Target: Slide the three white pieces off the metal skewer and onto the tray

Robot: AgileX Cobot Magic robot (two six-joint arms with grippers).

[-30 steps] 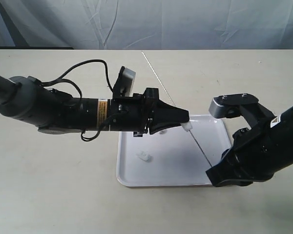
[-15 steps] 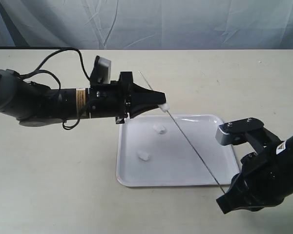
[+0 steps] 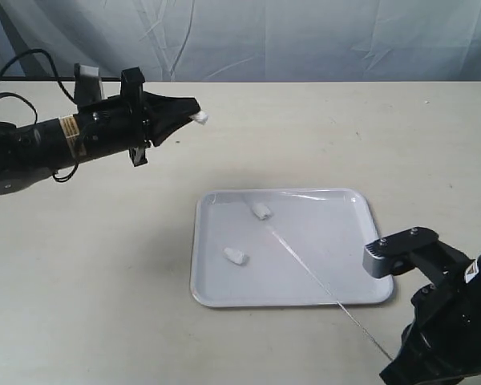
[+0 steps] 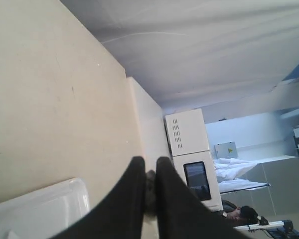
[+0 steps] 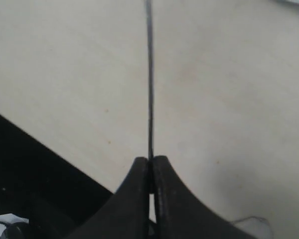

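Note:
Two white pieces (image 3: pixel 261 212) (image 3: pixel 236 257) lie on the white tray (image 3: pixel 361 241). The third white piece (image 3: pixel 200 117) is pinched at the tip of my left gripper (image 3: pixel 194 111), which is shut on it above the bare table, far up and left of the tray. In the left wrist view this piece (image 4: pixel 150 186) shows as a dark lump between the black fingers (image 4: pixel 133 194). My right gripper (image 5: pixel 150 162) is shut on the metal skewer (image 5: pixel 149 79). The skewer (image 3: pixel 321 285) slants from the tray's middle down to the right arm, bare of pieces.
The right arm (image 3: pixel 445 329) hangs over the table's front right corner. The left arm (image 3: pixel 56 144) with its cable stretches along the far left. A grey cloth backdrop (image 3: pixel 305 40) stands behind the table.
My left gripper pulled back up and left with the third piece, clear of the skewer. The right arm drew the skewer down and right; two pieces still lie on the tray.

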